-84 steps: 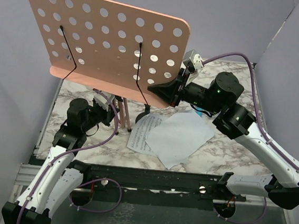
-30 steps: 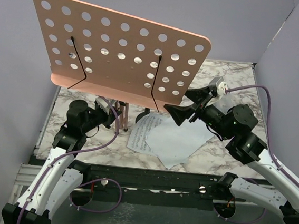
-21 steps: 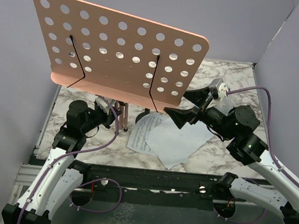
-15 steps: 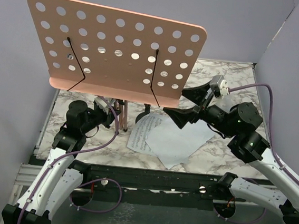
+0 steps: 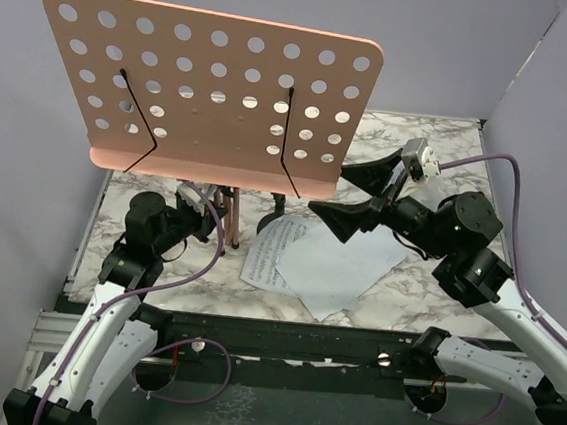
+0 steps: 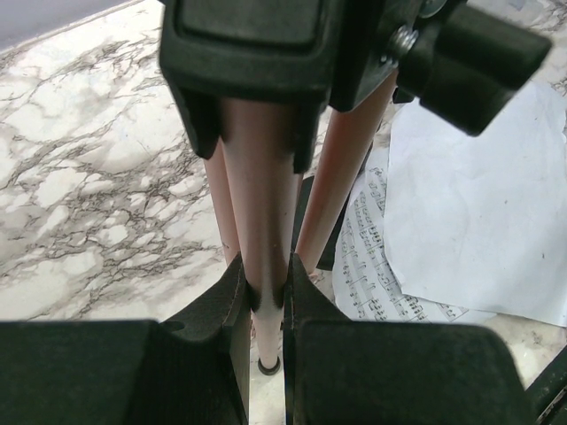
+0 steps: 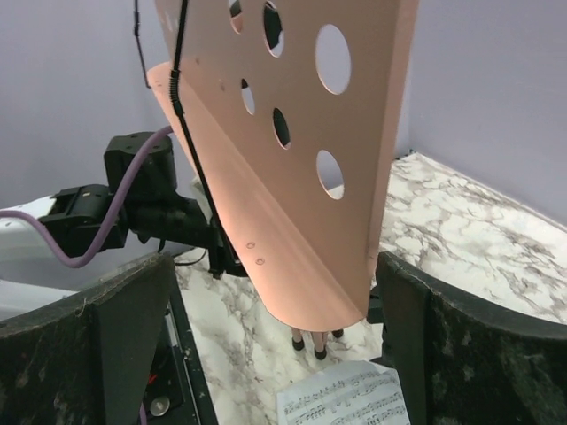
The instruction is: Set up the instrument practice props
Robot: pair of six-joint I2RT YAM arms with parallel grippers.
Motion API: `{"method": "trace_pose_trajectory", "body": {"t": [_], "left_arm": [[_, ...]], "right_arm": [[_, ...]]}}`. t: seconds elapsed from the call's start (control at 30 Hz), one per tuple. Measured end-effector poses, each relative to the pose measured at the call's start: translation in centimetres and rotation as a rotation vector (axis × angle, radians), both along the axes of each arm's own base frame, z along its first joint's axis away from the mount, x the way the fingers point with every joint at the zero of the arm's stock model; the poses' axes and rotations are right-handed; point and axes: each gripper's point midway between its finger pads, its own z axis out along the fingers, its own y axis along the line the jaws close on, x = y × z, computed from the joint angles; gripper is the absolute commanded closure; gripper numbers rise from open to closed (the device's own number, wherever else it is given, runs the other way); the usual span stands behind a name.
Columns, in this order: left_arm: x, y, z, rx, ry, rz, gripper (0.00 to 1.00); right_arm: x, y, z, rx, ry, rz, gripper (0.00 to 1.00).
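The music stand (image 5: pixel 210 90) stood upright at the far left of the marble table (image 5: pixel 437 288), its perforated pink board facing the arms. The left claw (image 5: pixel 221 217) was closed on one of the stand's thin pink legs (image 6: pixel 257 195). In the left wrist view both fingers (image 6: pixel 232 305) pressed against that leg well above its black foot.

The right claw (image 5: pixel 351 194) was spread wide. In the right wrist view the lower right corner of the board and its shelf lay between the two fingers (image 7: pixel 133 301). Contact with the board could not be confirmed.

Two paper sheets lay flat on the table to the right of the stand's legs. The blank sheet (image 5: pixel 339 263) overlapped the printed music sheet (image 5: pixel 272 252). A small black stand (image 5: pixel 271 219) stood just behind the sheets and was partly hidden under the board's shelf.
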Motion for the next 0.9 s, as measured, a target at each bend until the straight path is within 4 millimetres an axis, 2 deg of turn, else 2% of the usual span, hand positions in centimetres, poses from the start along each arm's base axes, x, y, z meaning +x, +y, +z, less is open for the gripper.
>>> {"method": "trace_pose_trajectory", "body": {"t": [0.1, 0.3, 0.5, 0.63, 0.9], "left_arm": [[0.0, 0.0, 0.0, -0.001, 0.001, 0.001, 1.0], [0.0, 0.0, 0.0, -0.004, -0.002, 0.001, 1.0], [0.1, 0.0, 0.0, -0.007, -0.008, 0.001, 1.0], [0.1, 0.0, 0.0, -0.009, -0.015, 0.001, 1.0], [-0.3, -0.1, 0.0, -0.017, -0.029, -0.003, 1.0]], "right_arm": [[0.8, -0.3, -0.6, -0.002, 0.023, -0.046, 0.0], [1.6, -0.8, -3.9, -0.046, 0.082, -0.103, 0.0], [1.8, -0.9, -5.1, -0.066, 0.099, -0.113, 0.0], [1.5, -0.3, -7.2, -0.092, 0.098, -0.075, 0.0], [0.7, 2.3, -12.9, -0.142, 0.073, 0.062, 0.0]]}}
